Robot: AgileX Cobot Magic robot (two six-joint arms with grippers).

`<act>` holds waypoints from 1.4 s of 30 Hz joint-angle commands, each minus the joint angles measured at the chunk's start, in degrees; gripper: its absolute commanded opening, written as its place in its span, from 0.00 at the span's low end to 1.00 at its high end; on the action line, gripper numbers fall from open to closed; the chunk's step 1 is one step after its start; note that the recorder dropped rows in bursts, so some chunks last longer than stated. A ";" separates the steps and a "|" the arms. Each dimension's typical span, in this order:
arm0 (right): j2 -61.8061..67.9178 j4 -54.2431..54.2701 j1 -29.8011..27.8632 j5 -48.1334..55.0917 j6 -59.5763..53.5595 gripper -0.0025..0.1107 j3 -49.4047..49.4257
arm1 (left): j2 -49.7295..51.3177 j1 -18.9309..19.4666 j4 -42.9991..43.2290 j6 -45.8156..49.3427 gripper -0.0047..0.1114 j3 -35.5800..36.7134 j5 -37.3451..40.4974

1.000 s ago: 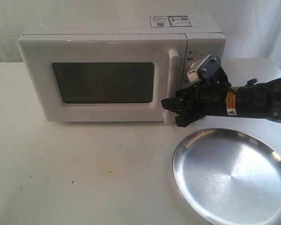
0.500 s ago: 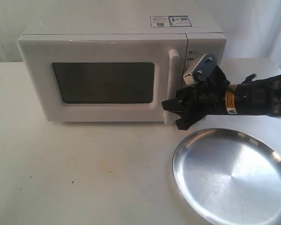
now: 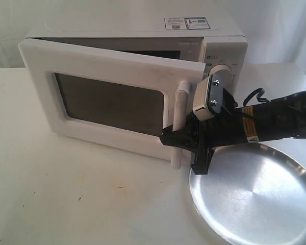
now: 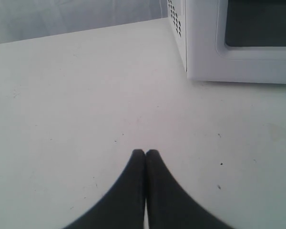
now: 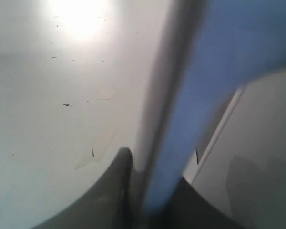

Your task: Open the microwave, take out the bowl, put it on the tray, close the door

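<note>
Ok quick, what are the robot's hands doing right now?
Left hand: closed, holding nothing.
Right hand: closed on the door handle.

White tabletop (image 3: 66, 194), few dark specks; pale draped curtain (image 3: 275, 30) behind; bright, even light.

A white boxy microwave (image 3: 222, 48) with stickers (image 3: 186, 23) on its top sits on the white table (image 3: 66, 199). Its white door with a dark rectangular window (image 3: 107, 99) stands partly open. The handle side is angled out from the microwave's body, and a dark gap shows along the top. The black right hand (image 3: 182, 151) appears clamped around the lower part of the white vertical bar handle (image 3: 181, 104). Just in front of the microwave's control side lies a large round shiny steel tray (image 3: 255, 199), its rim close by the hand.
</note>
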 commanded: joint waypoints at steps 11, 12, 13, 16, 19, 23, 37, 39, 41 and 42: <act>-1.53 -9.27 1.67 -0.03 11.61 0.51 3.30 | -0.12 -0.05 -0.22 -0.32 0.04 0.19 -0.07; -1.53 -9.65 1.67 1.63 12.35 0.53 3.30 | -0.12 -0.05 -0.22 -0.32 0.04 0.19 -0.07; -1.53 -9.90 1.67 3.05 13.66 0.53 3.30 | -0.12 -0.05 -0.22 -0.32 0.04 0.19 -0.07; -1.92 -10.17 1.67 9.59 17.98 0.49 3.30 | -0.12 -0.05 -0.22 -0.32 0.04 0.19 -0.07; -2.95 -10.41 1.67 14.80 21.90 0.45 3.40 | -0.12 -0.05 -0.22 -0.32 0.04 0.19 -0.07; -5.88 -11.57 1.67 21.19 24.21 0.43 4.68 | -0.12 -0.05 -0.22 -0.32 0.04 0.19 -0.07; -17.17 -11.57 1.67 27.85 32.20 0.23 7.96 | -0.12 -0.05 -0.22 -0.32 0.04 0.19 -0.07; -19.94 -11.57 1.67 28.37 32.34 0.08 8.96 | -0.12 -0.05 -0.22 -0.32 0.04 0.19 -0.07; -23.00 -11.57 1.67 30.85 34.18 0.02 10.05 | -0.12 -0.05 -0.22 -0.32 0.04 0.19 -0.07; -24.37 -11.57 1.67 33.66 35.91 0.02 10.41 | -0.12 -0.05 -0.22 -0.32 0.04 0.19 -0.07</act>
